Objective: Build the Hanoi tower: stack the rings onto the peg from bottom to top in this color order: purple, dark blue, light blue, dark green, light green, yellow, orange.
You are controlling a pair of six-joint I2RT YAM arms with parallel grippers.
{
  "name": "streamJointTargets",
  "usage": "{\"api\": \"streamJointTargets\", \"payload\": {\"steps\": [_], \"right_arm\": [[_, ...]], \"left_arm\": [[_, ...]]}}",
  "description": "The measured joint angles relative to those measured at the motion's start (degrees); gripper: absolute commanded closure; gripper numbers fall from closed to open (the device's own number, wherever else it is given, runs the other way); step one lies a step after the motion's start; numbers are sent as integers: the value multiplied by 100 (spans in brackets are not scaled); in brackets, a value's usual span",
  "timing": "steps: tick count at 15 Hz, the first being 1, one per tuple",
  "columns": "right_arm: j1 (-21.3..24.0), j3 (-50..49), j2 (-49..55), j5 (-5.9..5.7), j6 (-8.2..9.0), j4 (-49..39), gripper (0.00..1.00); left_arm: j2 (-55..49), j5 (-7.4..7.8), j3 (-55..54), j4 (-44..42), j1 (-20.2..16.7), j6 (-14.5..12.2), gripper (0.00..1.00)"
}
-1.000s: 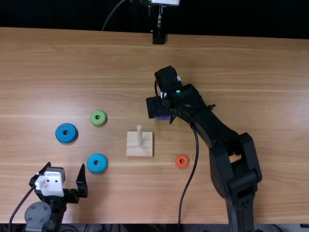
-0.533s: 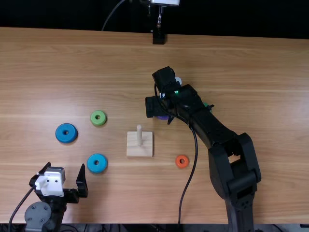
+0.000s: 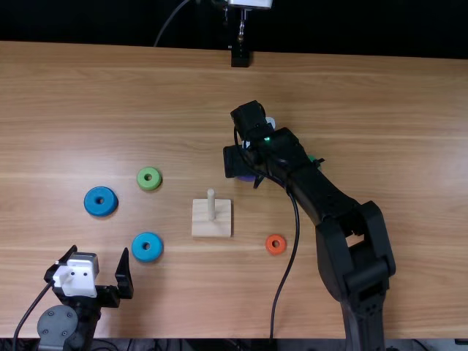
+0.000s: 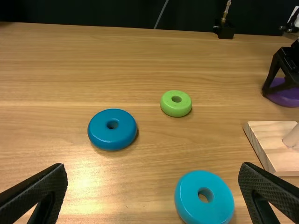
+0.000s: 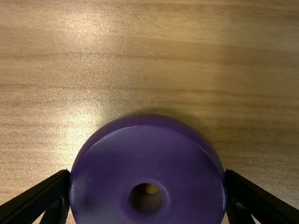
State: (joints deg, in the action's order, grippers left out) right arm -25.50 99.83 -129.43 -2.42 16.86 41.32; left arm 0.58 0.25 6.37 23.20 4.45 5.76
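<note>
- Your left claw [image 3: 99, 252] stands open near the table's near edge [image 3: 219, 333].
- The light blue ring [image 3: 147, 256] lies just beside it.
- A narrow gap separates the peg board [image 3: 201, 227] from your right claw [image 3: 246, 177], which grasps the purple ring [image 5: 112, 172] by opposite sides.

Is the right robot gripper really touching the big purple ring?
Touching. In the right wrist view, the right gripper has a finger against each side of the purple ring.
</note>
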Motion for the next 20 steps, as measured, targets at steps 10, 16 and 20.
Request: {"api": "streamJointTargets", "payload": {"steps": [10, 16, 20], "right_arm": [[-533, 748, 2000, -42, 22, 2476, 100], [-1294, 1694, 2002, -37, 22, 3569, 100], [-1388, 1696, 2236, -35, 35, 3565, 100]], "left_arm": [[0, 2, 0, 2, 0, 2, 0], [0, 0, 0, 2, 0, 0, 0], [0, 0, 0, 0, 0, 0, 0]]}}
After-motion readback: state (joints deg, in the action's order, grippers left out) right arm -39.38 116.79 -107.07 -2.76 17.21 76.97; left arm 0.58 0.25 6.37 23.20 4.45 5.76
